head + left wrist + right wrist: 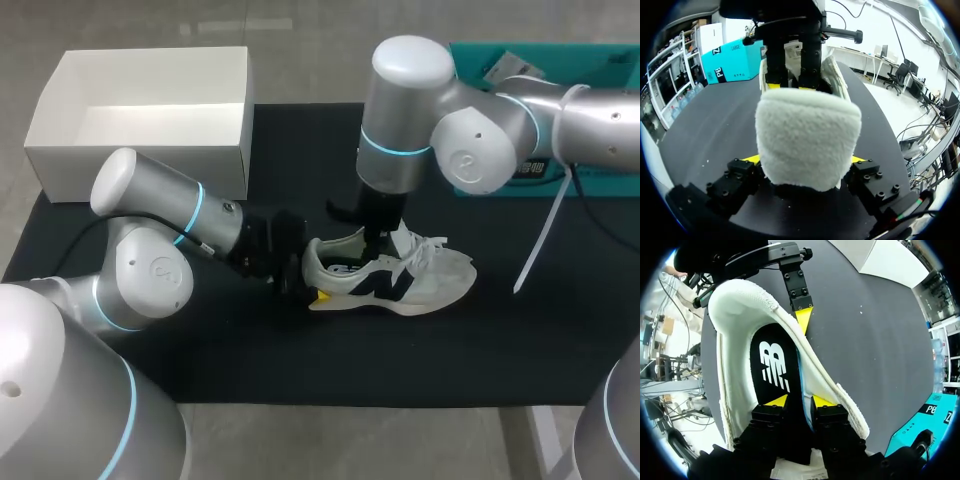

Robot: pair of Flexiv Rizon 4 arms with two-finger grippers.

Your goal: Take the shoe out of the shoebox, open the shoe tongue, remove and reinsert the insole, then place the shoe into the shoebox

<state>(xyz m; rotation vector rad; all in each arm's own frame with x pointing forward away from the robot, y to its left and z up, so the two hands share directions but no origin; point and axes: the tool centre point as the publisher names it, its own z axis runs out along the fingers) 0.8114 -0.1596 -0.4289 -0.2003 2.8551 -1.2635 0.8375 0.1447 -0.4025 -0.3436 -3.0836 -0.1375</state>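
One black mat [300, 370] bears the shoe [400, 280], left tool [804, 159] clamping its heel, right tool [799, 401] pinching the insole [772, 365].

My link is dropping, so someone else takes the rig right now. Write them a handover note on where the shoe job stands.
Left gripper: jaws shut on the heel of the shoe, which lies on the table.
Right gripper: down inside the shoe, jaws apparently pinching the insole at its edge.
Shoebox: empty, far left of the table.
Done: shoe out of the shoebox.
Left: pull the insole, reinsert it, box the shoe.
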